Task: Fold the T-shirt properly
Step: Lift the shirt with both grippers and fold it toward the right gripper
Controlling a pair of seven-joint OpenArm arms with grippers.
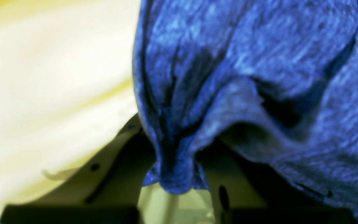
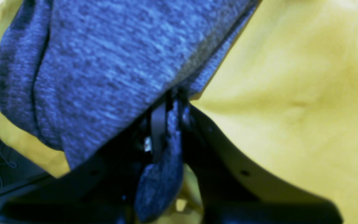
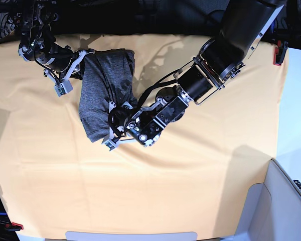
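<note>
Pinching T-shirt [image 1: 244, 62] folds, left gripper [image 1: 174, 174], right gripper [image 2: 166, 124]

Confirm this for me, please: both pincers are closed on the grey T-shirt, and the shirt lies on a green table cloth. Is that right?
Only the colour is wrong. The table cloth is yellow-orange, not green, as the base view shows. The rest holds: the left pincer and the right pincer are both closed on the T-shirt.
</note>
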